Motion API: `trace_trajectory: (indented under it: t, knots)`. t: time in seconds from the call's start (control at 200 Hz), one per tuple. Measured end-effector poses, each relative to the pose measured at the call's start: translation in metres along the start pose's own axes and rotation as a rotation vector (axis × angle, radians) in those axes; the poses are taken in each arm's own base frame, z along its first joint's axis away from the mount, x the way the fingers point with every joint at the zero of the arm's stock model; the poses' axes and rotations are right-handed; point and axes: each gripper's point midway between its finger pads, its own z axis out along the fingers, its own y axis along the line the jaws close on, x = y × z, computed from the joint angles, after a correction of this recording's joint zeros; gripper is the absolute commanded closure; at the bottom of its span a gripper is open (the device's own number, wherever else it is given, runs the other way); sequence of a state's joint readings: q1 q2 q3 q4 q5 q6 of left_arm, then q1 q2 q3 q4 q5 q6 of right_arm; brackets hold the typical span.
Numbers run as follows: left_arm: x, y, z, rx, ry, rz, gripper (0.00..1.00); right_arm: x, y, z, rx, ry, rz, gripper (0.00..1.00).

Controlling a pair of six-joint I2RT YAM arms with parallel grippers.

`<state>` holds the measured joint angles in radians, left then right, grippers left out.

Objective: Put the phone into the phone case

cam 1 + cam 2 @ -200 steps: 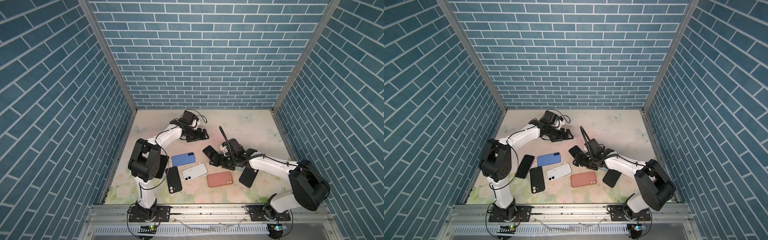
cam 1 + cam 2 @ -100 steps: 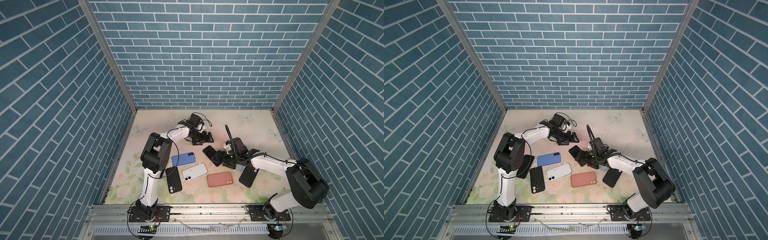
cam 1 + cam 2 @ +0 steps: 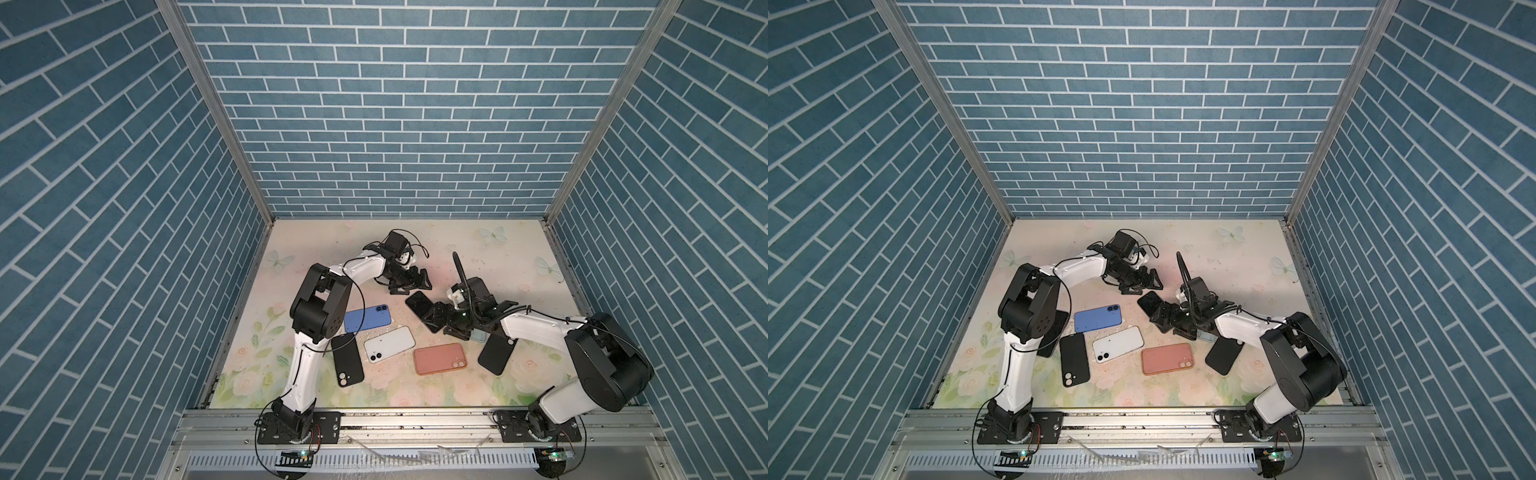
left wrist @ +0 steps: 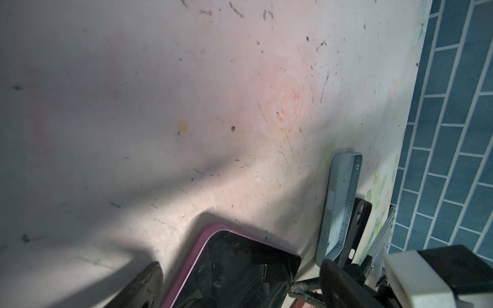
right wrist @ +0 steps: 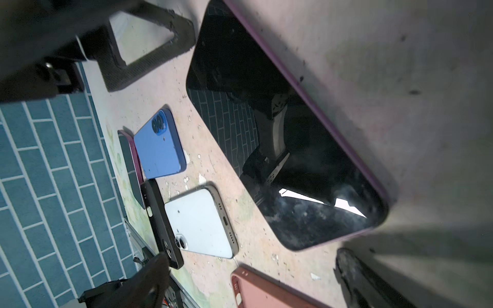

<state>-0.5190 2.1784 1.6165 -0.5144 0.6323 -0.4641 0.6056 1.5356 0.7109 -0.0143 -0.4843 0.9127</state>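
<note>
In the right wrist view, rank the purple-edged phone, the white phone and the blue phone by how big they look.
1. purple-edged phone, by far the largest
2. white phone
3. blue phone, only slightly smaller-looking than the white one
Nearness to the camera drives this order; their real sizes cannot be ranked.

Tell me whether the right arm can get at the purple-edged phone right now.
Probably yes: the right gripper is open, and the purple-edged phone lies flat just ahead of it with nothing on top.

Pale case mostly under my right arm, dark case half behind my left elbow.
</note>
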Motion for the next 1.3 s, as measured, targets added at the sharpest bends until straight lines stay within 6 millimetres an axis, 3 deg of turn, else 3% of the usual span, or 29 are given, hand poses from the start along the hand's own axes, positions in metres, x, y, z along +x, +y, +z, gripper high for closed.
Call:
trace_trajectory:
  t: [0.215,0.865,1.0,1.3]
  knots:
    - [0.008,0.001,0.002,0.017,0.019,-0.006,0.08,-0.015,-0.002,-0.002,-0.017,-0.039,0.012,0.02]
    - [0.024,0.014,-0.011,-0.003,0.007,-0.048,0.08,-0.031,0.0,0.007,-0.047,0.005,0.087,0.02]
    - [0.026,0.017,-0.013,-0.015,-0.001,-0.057,0.08,-0.045,0.0,0.007,-0.051,-0.003,0.102,0.02]
    - [0.042,0.01,-0.012,0.019,0.033,-0.082,0.08,-0.098,-0.006,0.002,-0.051,-0.093,0.058,0.04]
